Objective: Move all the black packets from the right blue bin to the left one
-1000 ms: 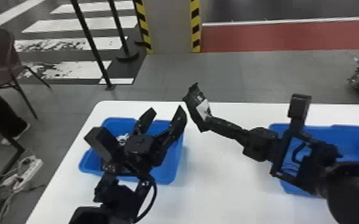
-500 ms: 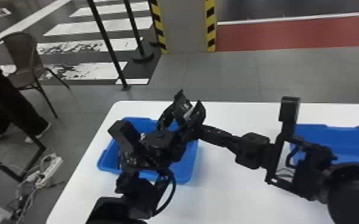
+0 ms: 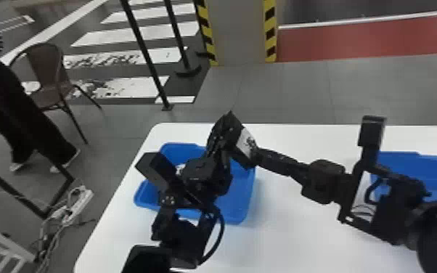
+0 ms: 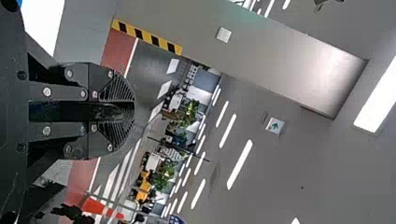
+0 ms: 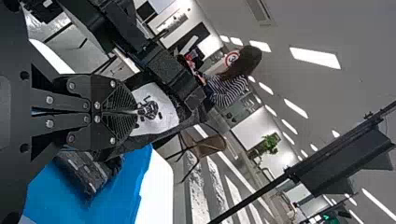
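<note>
Over the left blue bin (image 3: pixel 241 203), my left gripper (image 3: pixel 219 139) is shut on the left part of a black packet with a white label (image 3: pixel 246 141). From the other side my right gripper (image 3: pixel 259 156) is shut on that same packet. In the left wrist view, no part of the packet (image 4: pixel 81 112) can be seen between the fingers of my left gripper (image 4: pixel 114 112). In the right wrist view, the packet's label (image 5: pixel 156 109) faces the camera at the tips of my right gripper (image 5: pixel 133 112). Another black packet (image 5: pixel 86 172) lies in the left bin.
The right blue bin (image 3: pixel 417 167) stands on the white table (image 3: pixel 301 232) behind my right arm. Both forearms reach across the table. A chair (image 3: pixel 52 87), a power strip (image 3: pixel 78 205) and a person are on the floor side at left.
My left gripper was open and apart from the packet; it has come up to it and shut on it. The right gripper still holds the packet. The head view has turned to the left.
</note>
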Motion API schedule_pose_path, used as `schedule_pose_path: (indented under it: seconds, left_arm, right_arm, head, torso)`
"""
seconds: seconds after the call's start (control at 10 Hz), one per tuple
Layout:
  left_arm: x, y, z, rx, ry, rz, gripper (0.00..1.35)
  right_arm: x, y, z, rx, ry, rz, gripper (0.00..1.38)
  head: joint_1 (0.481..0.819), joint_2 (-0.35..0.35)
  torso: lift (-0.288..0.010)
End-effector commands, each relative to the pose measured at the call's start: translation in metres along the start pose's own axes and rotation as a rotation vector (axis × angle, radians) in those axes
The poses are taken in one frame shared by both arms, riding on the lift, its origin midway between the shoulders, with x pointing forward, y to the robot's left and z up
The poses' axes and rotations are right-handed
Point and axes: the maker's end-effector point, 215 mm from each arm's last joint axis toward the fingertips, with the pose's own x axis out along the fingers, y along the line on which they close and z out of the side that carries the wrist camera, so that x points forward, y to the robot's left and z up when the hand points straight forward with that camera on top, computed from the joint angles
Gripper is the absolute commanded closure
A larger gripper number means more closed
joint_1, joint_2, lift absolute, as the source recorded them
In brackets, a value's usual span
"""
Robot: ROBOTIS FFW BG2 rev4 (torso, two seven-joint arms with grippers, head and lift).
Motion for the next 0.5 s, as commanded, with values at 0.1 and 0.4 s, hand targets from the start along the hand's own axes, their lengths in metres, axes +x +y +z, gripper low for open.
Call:
schedule_pose_path:
  seconds: [0.1,0.4]
  left_arm:
    - [0.001,-0.006,-0.005,-0.018,0.016,-0.014,1.23]
    - [-0.002,0.017,0.010,0.037,-0.023,0.029,1.23]
  right_arm:
    - [0.004,-0.006,0.009,0.002,-0.019,-0.004,1.12]
    - [-0.018,-0.028,0.029,-0.057,-0.099,-0.075,0.04]
  head:
    - [0.695,0.275]
    - [0.695,0.262]
  torso:
    - [-0.110]
    - [-0.110]
